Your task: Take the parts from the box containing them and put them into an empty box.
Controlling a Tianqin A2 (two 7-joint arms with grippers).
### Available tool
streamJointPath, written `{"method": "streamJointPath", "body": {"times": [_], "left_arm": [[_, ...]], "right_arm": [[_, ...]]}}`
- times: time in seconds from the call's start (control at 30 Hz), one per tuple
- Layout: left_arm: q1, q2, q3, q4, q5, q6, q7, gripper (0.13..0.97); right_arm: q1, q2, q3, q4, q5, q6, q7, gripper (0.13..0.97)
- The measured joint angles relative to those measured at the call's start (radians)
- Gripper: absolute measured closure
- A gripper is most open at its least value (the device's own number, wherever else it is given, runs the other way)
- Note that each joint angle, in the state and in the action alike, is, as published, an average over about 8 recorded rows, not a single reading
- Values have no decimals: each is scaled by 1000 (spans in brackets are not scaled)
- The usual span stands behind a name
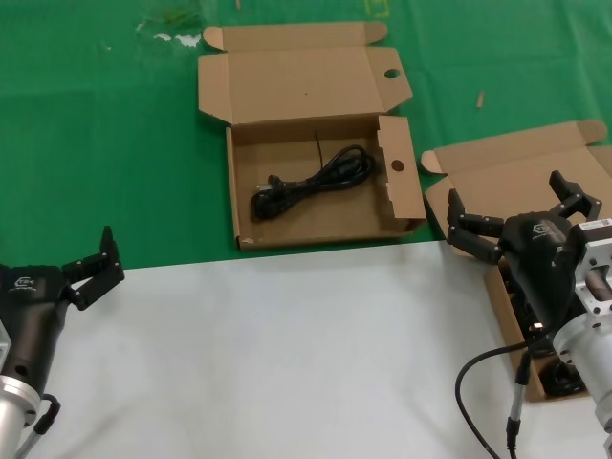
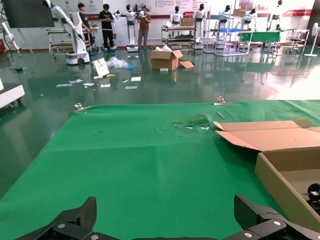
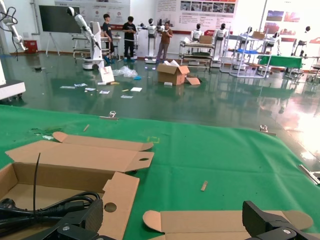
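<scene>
The wide box with round punched holes (image 1: 406, 182) lies open at the middle back, with one black coiled power cord (image 1: 311, 184) inside. The plain-lid box (image 1: 521, 177) lies open at the right, and more black cords (image 1: 559, 378) show in it beneath my right arm. My right gripper (image 1: 507, 191) is open and empty above that box. In the right wrist view its open gripper (image 3: 175, 215) hangs over the plain lid (image 3: 220, 220), with the holed box (image 3: 120, 195) and its cord (image 3: 45, 207) beside. My left gripper (image 1: 91, 258) is open and empty at the left, far from both boxes.
A green cloth (image 1: 96, 143) covers the far half of the table and a white surface (image 1: 287, 354) the near half. A black cable (image 1: 478, 382) loops off my right arm. The left wrist view shows the holed box's wall (image 2: 285, 185) off to one side.
</scene>
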Motion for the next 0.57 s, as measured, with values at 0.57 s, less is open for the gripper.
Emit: {"method": "streamJointPath", "body": {"times": [0.57], "left_arm": [[0,0,0,0,0,0,0,132]], "right_arm": [[0,0,0,0,0,0,0,129]]}}
